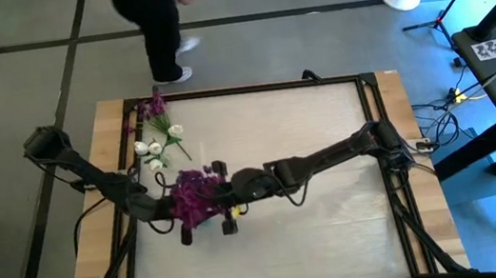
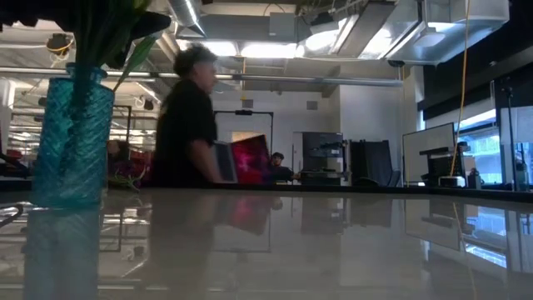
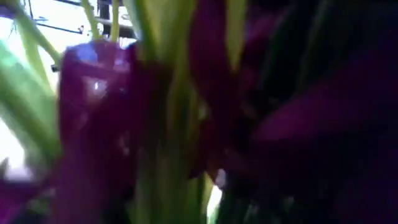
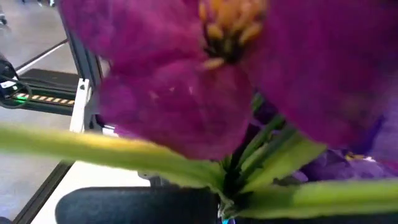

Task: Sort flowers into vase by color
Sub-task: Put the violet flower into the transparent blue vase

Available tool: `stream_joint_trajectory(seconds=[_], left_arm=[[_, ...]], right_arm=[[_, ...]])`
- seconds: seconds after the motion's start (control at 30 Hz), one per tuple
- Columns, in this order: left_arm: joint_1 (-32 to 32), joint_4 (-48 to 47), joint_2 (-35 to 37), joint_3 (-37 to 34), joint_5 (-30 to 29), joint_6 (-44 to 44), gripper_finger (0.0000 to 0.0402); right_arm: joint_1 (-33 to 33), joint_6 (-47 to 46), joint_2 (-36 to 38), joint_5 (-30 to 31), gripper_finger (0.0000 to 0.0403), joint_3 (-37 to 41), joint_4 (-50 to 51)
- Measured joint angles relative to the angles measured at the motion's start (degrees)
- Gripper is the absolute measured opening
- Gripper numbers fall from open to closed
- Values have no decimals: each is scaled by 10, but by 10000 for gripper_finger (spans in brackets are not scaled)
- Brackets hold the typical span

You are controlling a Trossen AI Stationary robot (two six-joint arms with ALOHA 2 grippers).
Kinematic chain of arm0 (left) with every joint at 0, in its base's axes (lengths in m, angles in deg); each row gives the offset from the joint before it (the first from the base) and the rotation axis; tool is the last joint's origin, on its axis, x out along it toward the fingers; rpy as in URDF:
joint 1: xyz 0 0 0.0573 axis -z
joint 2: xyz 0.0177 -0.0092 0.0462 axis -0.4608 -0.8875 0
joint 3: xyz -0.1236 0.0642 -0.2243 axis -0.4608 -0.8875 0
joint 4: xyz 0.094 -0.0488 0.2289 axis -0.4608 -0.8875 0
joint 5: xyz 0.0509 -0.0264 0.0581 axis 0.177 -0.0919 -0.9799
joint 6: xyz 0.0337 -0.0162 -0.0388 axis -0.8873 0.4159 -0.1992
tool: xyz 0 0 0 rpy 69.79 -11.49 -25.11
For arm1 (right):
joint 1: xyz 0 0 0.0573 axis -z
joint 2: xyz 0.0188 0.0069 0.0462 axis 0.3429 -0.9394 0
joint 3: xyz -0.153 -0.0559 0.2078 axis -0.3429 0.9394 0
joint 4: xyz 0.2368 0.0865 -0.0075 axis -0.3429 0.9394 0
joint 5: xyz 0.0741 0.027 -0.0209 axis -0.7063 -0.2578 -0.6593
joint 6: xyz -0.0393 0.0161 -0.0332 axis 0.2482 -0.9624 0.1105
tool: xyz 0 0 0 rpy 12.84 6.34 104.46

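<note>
A bunch of purple flowers (image 1: 194,196) stands up from the teal glass vase (image 2: 70,137), whose green stems and leaves (image 2: 108,29) show in the low view. My left gripper (image 1: 169,210) is at the bunch's left side and my right gripper (image 1: 229,195) is at its right side. The blossoms partly hide both sets of fingers. Purple petals and green stems fill the left wrist view (image 3: 99,118) and the right wrist view (image 4: 186,87). Several white-budded sprigs (image 1: 155,149) and one purple sprig (image 1: 155,105) lie flat on the table at the far left.
A person in dark clothes (image 1: 156,26) walks past the table's far edge and also shows in the low view (image 2: 190,125). The white tabletop (image 1: 324,129) lies inside a dark frame. Cables and a stand (image 1: 468,62) are on the floor to the right.
</note>
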Motion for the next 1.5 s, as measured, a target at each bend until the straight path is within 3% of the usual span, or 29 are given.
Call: stream_joint_trajectory(seconds=[0.37,0.6,0.8,1.07,1.5], left_arm=[[13,-2,75,-52,3,-3,195],[15,6,76,-85,7,10,195],[29,9,76,-86,12,-5,195],[45,-1,80,-86,26,-7,195],[50,-226,217,-77,42,85,195]], right_arm=[[37,-4,0,-109,12,0,8],[36,21,-22,-114,12,-1,-27],[35,50,-44,-153,12,-1,-53],[35,49,-41,-147,12,0,-62],[36,48,-30,-122,12,2,-43]])
